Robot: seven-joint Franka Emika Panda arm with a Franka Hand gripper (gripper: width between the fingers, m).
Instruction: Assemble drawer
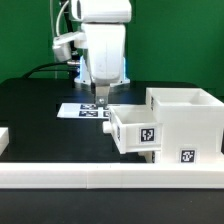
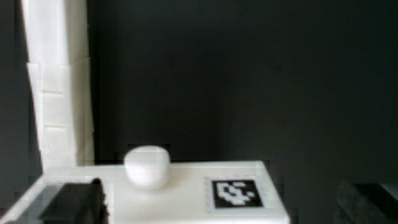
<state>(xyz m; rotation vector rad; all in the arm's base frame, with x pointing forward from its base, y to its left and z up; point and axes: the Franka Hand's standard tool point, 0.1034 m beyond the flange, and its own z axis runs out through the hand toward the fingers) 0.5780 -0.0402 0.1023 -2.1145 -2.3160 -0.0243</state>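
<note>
The tall white housing box (image 1: 186, 122) stands at the exterior view's right, with tags on its front. A shallow white tray (image 1: 134, 128) sits partly in the box's side and sticks out toward the exterior view's left. My gripper (image 1: 100, 101) hangs just off the tray's outer end, in front of the marker board (image 1: 82, 110). In the wrist view the tray's end face (image 2: 178, 190) shows a round white knob (image 2: 148, 166) and a tag (image 2: 237, 193). My gripper (image 2: 217, 206) is open, its dark fingers (image 2: 64, 205) wide apart on either side of that face, holding nothing.
A long low white rail (image 1: 110, 176) runs along the table's front and also shows in the wrist view (image 2: 61, 90). A white part (image 1: 3, 140) is cut off at the exterior view's left edge. The table is black.
</note>
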